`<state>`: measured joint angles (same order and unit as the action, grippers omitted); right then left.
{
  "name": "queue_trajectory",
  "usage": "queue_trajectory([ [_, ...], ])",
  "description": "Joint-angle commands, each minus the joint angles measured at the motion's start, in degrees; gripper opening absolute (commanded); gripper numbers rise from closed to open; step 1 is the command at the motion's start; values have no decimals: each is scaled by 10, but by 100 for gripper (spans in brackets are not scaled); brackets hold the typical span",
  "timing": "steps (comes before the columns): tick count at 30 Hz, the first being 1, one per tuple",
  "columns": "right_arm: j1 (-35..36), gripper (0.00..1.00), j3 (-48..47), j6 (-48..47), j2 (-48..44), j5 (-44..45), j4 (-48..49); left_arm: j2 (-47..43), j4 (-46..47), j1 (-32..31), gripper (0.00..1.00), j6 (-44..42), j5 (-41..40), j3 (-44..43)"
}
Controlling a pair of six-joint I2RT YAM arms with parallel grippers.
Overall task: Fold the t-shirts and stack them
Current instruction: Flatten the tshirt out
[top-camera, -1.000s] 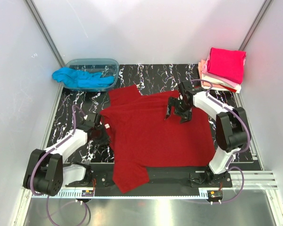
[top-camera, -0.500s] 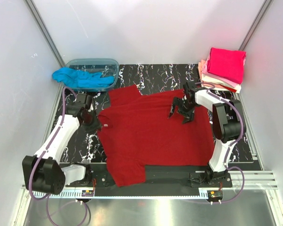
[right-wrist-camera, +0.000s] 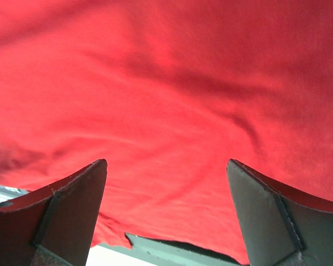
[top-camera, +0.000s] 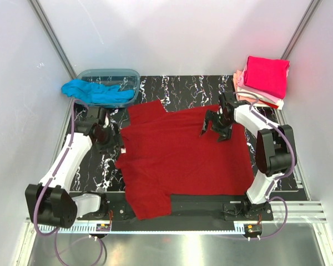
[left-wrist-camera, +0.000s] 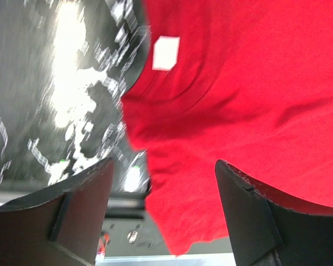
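Shirt in dark red (top-camera: pixel 183 155) is lying spread across the black marbled table (top-camera: pixel 177 86), its white neck tag (left-wrist-camera: pixel 165 52) showing at the left edge. The left end effector (top-camera: pixel 110 138) is hovering beside the collar, fingers apart and gripping nothing; the right end effector (top-camera: pixel 213 126) is hanging wide open over the cloth's far side. A turquoise shirt (top-camera: pixel 91 91) is draping over a plastic tub (top-camera: pixel 119 75), and folded shirts (top-camera: pixel 263 80) are sitting stacked at the far right corner

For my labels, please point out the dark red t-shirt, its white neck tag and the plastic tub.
dark red t-shirt (top-camera: pixel 183 158): top view, middle of the body
white neck tag (left-wrist-camera: pixel 166 52): left wrist view, centre of tag
plastic tub (top-camera: pixel 108 71): top view, far rim
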<state>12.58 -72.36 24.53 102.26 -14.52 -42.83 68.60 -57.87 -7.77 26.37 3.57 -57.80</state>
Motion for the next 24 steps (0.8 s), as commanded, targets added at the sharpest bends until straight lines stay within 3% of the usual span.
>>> queue_trajectory([
  [1,-1,96,-72,-15,1,-16,-9,47,113,-13,76,-4,35,-38],
  [5,-1,96,-152,-33,69,-24,-28,161,164,-43,72,2,25,-94],
  [9,-1,95,-279,-39,140,-5,-66,308,152,-66,72,-8,-11,-266],
  [11,-1,95,-290,-15,149,-18,-42,365,138,-73,71,-15,-22,-341],
  [12,0,95,-274,-5,147,-26,-25,427,117,-75,70,-18,-24,-422],
  [14,6,93,-240,19,127,-55,40,491,95,-79,69,-24,-24,-504],
  [18,29,93,-97,37,72,-71,146,655,47,-81,68,-31,-28,-706],
  [21,32,93,-12,43,30,-80,213,725,46,-81,68,-23,-15,-771],
  [24,32,94,64,55,-16,-91,280,761,72,-82,67,-10,13,-774],
])
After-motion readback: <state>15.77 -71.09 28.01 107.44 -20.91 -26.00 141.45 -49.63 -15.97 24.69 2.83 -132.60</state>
